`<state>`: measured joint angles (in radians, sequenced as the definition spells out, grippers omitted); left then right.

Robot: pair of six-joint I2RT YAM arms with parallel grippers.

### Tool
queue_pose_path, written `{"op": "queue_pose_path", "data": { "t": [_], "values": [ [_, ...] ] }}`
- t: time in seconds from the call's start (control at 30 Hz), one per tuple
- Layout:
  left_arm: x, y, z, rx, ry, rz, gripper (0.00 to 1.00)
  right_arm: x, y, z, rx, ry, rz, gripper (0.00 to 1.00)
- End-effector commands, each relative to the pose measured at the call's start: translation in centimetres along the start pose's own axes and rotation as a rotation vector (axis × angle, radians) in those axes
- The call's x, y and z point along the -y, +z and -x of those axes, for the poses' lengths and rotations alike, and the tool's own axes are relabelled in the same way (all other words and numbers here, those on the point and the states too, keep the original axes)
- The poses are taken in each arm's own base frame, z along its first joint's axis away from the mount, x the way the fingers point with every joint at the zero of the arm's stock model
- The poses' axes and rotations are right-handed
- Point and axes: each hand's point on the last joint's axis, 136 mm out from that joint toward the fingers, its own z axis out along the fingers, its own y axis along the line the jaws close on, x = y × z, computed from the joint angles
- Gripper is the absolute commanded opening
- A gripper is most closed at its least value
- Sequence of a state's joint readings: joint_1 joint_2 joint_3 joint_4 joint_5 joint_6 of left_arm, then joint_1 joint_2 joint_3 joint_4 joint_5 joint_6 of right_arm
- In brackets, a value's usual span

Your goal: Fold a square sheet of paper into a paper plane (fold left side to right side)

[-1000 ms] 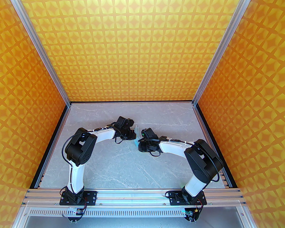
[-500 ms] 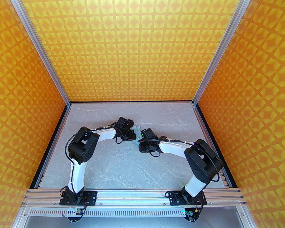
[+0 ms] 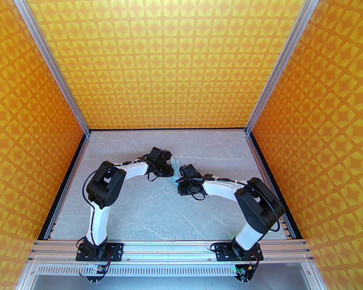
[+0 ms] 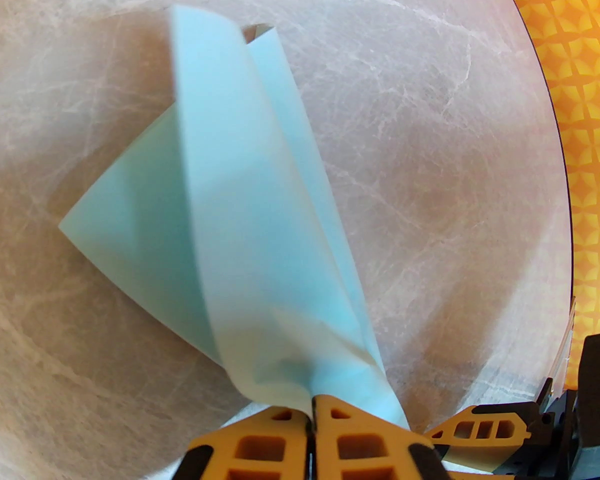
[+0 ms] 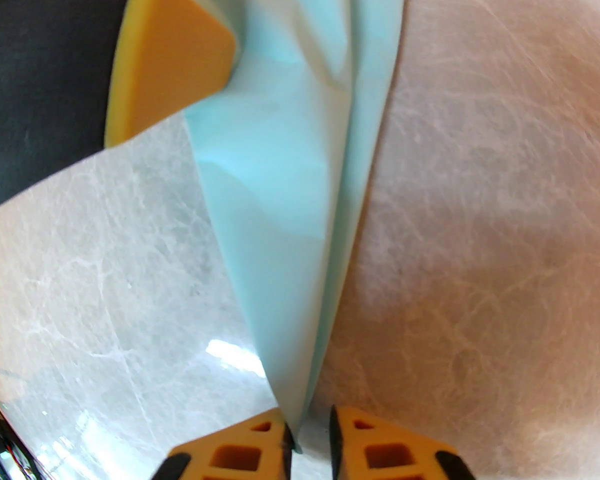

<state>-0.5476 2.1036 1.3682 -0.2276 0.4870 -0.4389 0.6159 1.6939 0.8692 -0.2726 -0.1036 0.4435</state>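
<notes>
Paper plane (image 4: 240, 193), light-blue, part-folded: hanging over mid-worktop (image 3: 157, 210), long axis spanning both tools. Left tool (image 4: 312, 408), 9 o'clock, is pinching a gathered part. Right tool (image 5: 307, 418), 4 o'clock, is straddling the tip narrowly, grip unclear.

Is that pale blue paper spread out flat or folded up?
Folded: the thin light-blue paper sheet shows overlapping layers and creases, narrowing to a tip between the right gripper's fingers.

table (image 3: 145, 216): grey marble | walls (image 3: 181, 56): orange-yellow star pattern | frame posts (image 3: 58, 71): aluminium
</notes>
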Motion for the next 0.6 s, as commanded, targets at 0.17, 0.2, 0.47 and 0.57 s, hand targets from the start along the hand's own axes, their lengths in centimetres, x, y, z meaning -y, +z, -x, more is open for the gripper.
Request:
{"op": "queue_pose_path", "data": {
  "t": [0.17, 0.2, 0.47, 0.57],
  "values": [
    [0.1, 0.2, 0.8, -0.015, 0.033, -0.001, 0.09, 0.7, -0.1, -0.5, -0.002, -0.053, -0.039, 0.07],
    [0.1, 0.3, 0.8, -0.018, 0.036, -0.002, 0.09, 0.7, -0.1, -0.6, -0.005, -0.055, -0.040, 0.06],
    [-0.1, 1.0, 1.1, -0.032, 0.046, 0.000, 0.10, 0.7, -0.3, -0.6, -0.006, -0.060, -0.044, 0.06],
    [0.0, 1.0, 1.3, -0.028, 0.052, -0.005, 0.11, 0.8, -0.3, -0.7, -0.008, -0.065, -0.045, 0.05]
  ]
}}
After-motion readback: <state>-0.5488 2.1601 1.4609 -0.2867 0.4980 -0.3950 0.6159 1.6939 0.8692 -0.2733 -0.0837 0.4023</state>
